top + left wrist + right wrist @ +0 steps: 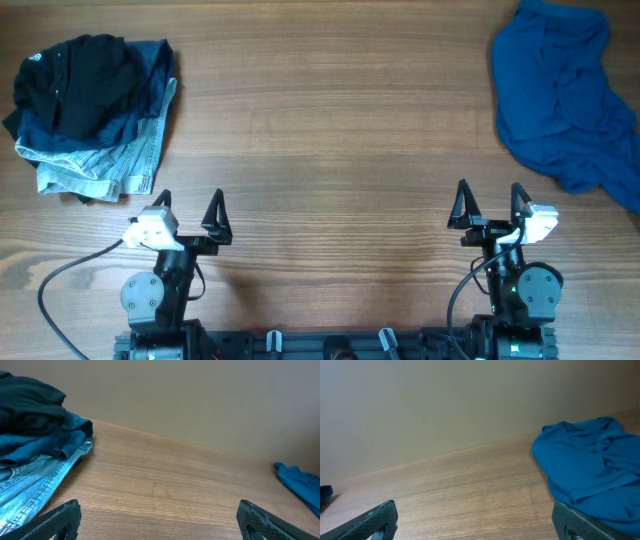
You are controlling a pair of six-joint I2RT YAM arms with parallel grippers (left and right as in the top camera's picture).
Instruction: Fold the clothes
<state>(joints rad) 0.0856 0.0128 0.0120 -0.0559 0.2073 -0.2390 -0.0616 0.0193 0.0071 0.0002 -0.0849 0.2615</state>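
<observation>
Wooden table point(330, 130) bears a crumpled blue garment point(560, 90) and pale jeans point(95, 160)

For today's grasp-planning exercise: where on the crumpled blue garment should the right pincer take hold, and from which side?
Probably the blue garment at its near left edge, approached from above on the open table side. That edge lies thin and exposed, closest to the open right pincer; the middle is bunched.

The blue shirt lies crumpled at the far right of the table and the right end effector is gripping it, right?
No. The blue shirt lies crumpled at the far right, but the right end effector is open, empty and apart from it; the overhead view shows this.
</observation>
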